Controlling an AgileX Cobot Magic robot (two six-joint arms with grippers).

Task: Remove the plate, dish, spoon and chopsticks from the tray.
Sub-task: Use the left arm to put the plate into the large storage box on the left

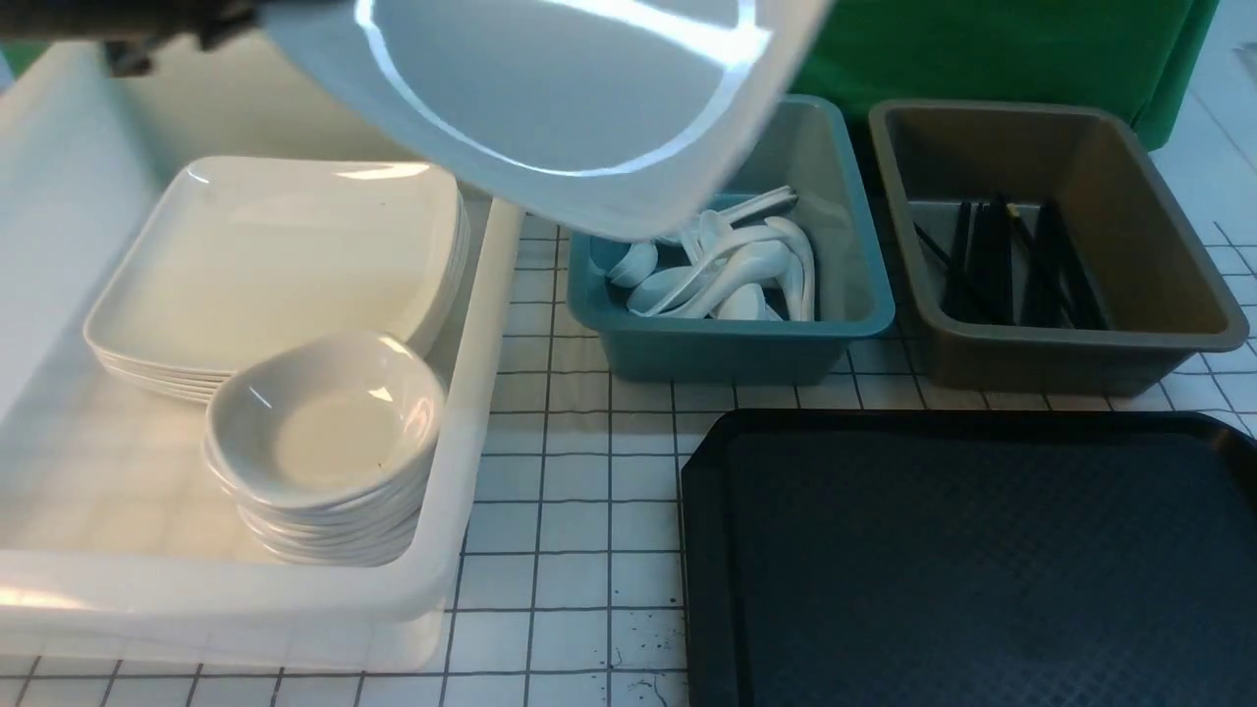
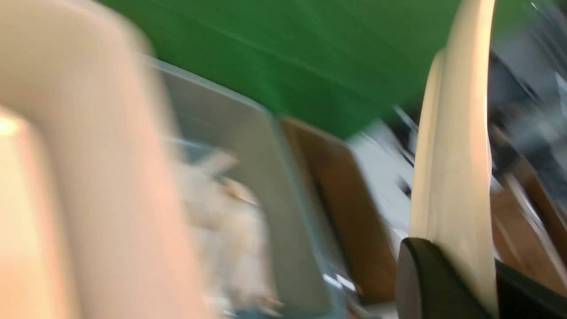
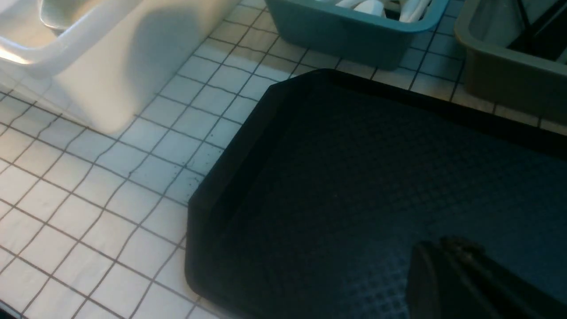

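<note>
Left gripper (image 2: 465, 274): clamped on the rim of the plate (image 1: 560, 88), one black finger on each face; in the front view only a dark part of it shows at the top left.
Plate: held in the air and tilted, off the tray, above the gap between the tub (image 1: 471, 412) and the blue bin (image 1: 727, 344); the left wrist view is blurred.
Right gripper (image 3: 443, 257): fingers pressed together, holding nothing, above the tray (image 1: 972, 550).
Tray: black and textured, at the near right of the table (image 1: 570, 471), nothing on it.
Tub: white, along the table's left side, with a stack of plates (image 1: 275, 265) at its far end and a stack of dishes (image 1: 324, 432) in front, partly overlapping the plates' near corner.
Blue bin: beyond the tray's left corner, toward the table's far side, holding spoons (image 1: 727, 275).
Brown bin (image 1: 1070, 353): just right of the blue bin, holding chopsticks (image 1: 1002, 265).
Table: white with a dark grid of lines; small dark specks (image 1: 648, 638) by the tray's left rim.
Room: green backdrop (image 1: 1002, 49) behind the bins.
</note>
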